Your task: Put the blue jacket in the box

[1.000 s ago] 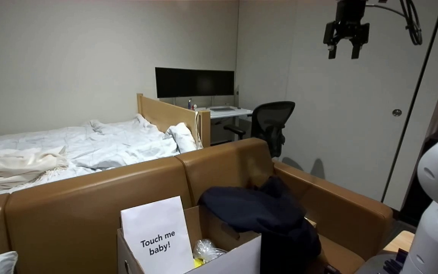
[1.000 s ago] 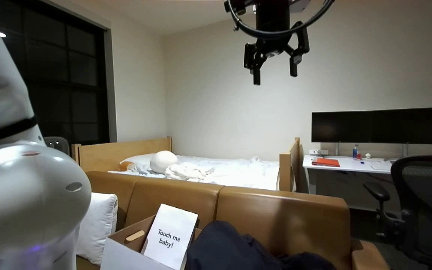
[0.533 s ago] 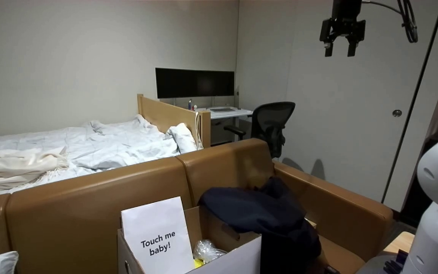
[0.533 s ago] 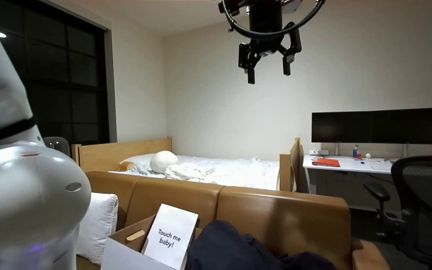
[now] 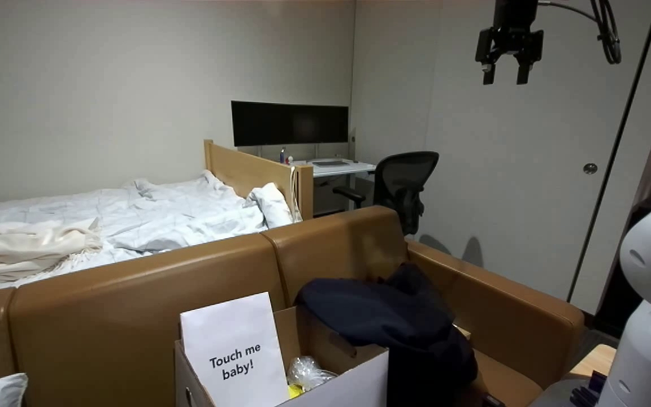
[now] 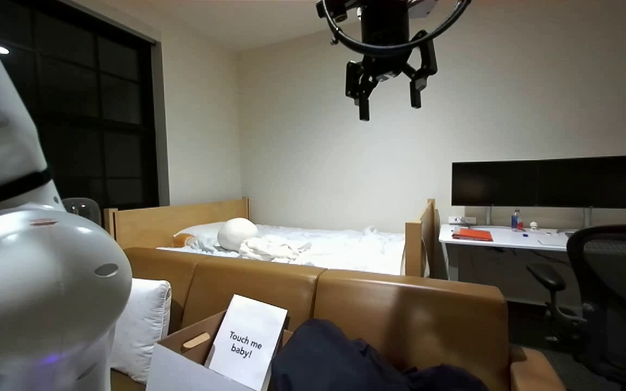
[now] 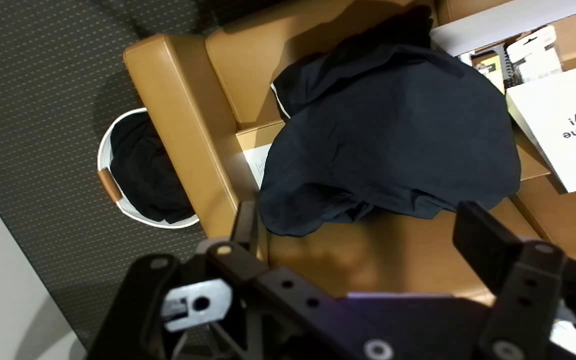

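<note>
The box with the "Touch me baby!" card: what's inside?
In an exterior view, the box holds crumpled clear plastic and something yellow; the wrist view shows a white item. Anything behind the white card is covered; from the wrist, the blue jacket overlaps one side.

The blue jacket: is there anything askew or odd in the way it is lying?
Yes. The blue jacket is crumpled, one end draped over the edge of the box and most of it lying outside. It looks odd because it is neither properly inside nor clear of the box.
</note>
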